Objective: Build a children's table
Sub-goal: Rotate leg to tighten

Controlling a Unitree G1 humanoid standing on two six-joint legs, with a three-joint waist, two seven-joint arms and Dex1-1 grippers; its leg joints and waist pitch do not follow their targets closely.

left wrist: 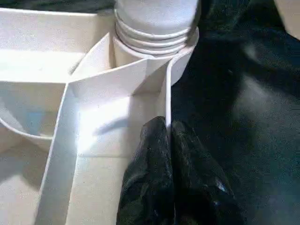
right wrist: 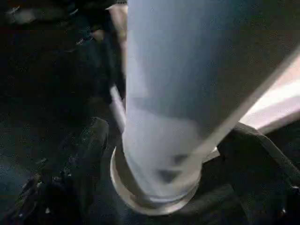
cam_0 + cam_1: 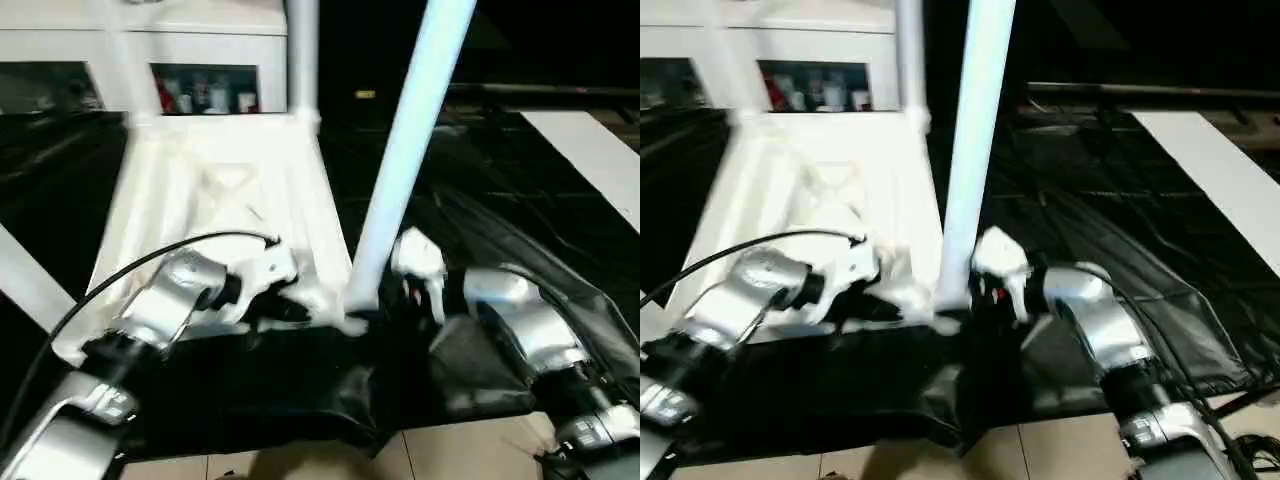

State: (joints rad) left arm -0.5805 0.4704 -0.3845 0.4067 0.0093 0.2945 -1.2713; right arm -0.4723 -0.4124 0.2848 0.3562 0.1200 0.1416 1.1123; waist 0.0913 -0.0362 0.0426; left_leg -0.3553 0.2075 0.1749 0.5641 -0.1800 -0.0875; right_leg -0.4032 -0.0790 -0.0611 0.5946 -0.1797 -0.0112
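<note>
The white tabletop (image 3: pixel 220 190) lies upside down on the black sheet, ribs facing up. A white leg (image 3: pixel 400 150) stands upright in its near right corner socket (image 1: pixel 154 37), and another leg (image 3: pixel 302 60) stands at the far right corner. My left gripper (image 1: pixel 168 136) is shut on the tabletop's thin rim, just beside the near socket. My right gripper (image 2: pixel 168 136) is open, with one black finger (image 2: pixel 89 154) on each side of the near leg's base. A white tube (image 3: pixel 30 275) slants across the left edge of the head view.
A white cabinet with glass doors (image 3: pixel 200 40) stands behind the work table. The black sheet (image 3: pixel 500 200) is wrinkled and hangs over the front edge above the tiled floor (image 3: pixel 450 450). A white board (image 3: pixel 590 150) lies at the far right.
</note>
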